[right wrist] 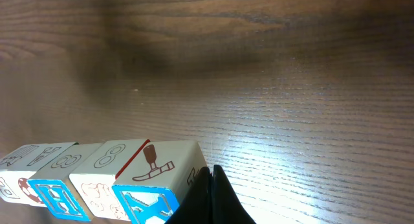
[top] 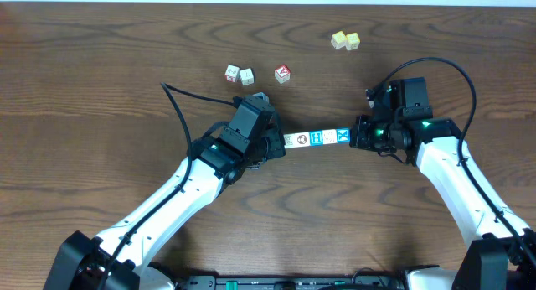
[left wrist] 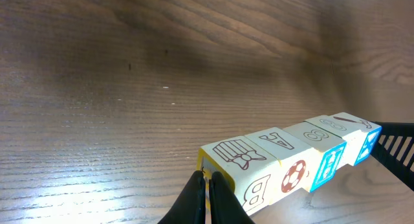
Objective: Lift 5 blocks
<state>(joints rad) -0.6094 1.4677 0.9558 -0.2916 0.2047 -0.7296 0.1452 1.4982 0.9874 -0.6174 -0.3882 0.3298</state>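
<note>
Several white blocks (top: 316,139) with printed faces, some bright blue, form one tight straight row between my two grippers. My left gripper (top: 276,145) is shut, and its closed tips press the row's left end block. My right gripper (top: 356,136) is also shut and pushes against the right end block. In the left wrist view the row (left wrist: 284,160) runs away from my closed left gripper (left wrist: 207,179) and seems to hang clear of the wood, with a shadow beneath. In the right wrist view my shut right gripper (right wrist: 211,173) touches the hammer-printed end of the row (right wrist: 110,166).
Two more white cubes (top: 239,75) lie side by side behind the left arm, with a red-faced cube (top: 283,73) to their right. Two pale yellow cubes (top: 345,40) sit at the back right. Black cables loop over the table near both wrists.
</note>
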